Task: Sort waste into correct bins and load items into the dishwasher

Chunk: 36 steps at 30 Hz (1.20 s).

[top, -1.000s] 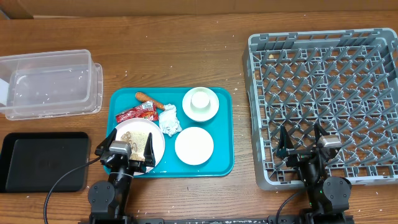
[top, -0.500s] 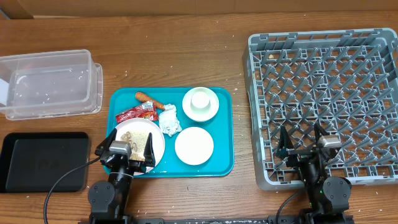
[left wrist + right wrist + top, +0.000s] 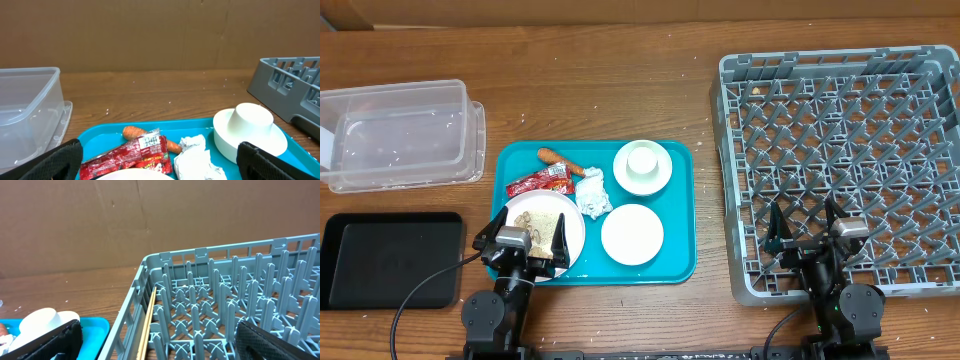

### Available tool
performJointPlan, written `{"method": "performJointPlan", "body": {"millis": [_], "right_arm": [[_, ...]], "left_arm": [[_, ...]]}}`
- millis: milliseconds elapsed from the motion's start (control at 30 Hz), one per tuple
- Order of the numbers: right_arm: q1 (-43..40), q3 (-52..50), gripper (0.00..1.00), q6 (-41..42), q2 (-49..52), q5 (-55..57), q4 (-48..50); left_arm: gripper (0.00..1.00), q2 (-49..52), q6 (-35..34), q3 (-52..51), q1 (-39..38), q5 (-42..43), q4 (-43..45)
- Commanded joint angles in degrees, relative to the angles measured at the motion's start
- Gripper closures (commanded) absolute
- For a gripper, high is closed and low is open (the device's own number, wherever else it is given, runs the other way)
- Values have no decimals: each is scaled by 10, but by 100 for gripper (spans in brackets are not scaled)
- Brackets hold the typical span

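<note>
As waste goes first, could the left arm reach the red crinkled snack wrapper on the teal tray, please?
Probably yes: the open left gripper sits over the round white plate, and the red crinkled snack wrapper lies uncovered just beyond it, nothing between.

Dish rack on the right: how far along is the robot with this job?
Little looks done: the dish rack holds only a pair of chopsticks; the wrapper, napkin, plate and bowls lie on the teal tray. Nothing is in hand: left gripper and right gripper are open. Most sorting and loading is left.
</note>
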Motion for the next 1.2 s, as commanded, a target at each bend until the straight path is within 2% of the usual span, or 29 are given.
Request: {"method": "performJointPlan", "body": {"millis": [0,433,600,700,833,1167], "right_arm": [[1,-6,0,-2,-6,2,3],[1,-6,0,-2,-6,2,3],[1,-6,0,-2,-6,2,3],[1,-6,0,-2,-6,2,3],[1,-6,0,-2,-6,2,3],[1,-6,0,-2,-6,2,3]], "left_arm": [[0,-7,13,-2,-4,-8,-1],[0,-7,14,-2,-4,-24,7],[0,-7,-48,-2,-4,41,13],[0,-7,-90,-2,-4,71,50],[0,-7,-97,-2,-4,97,102],[0,-7,-105,-2,-4,97,43]]}}
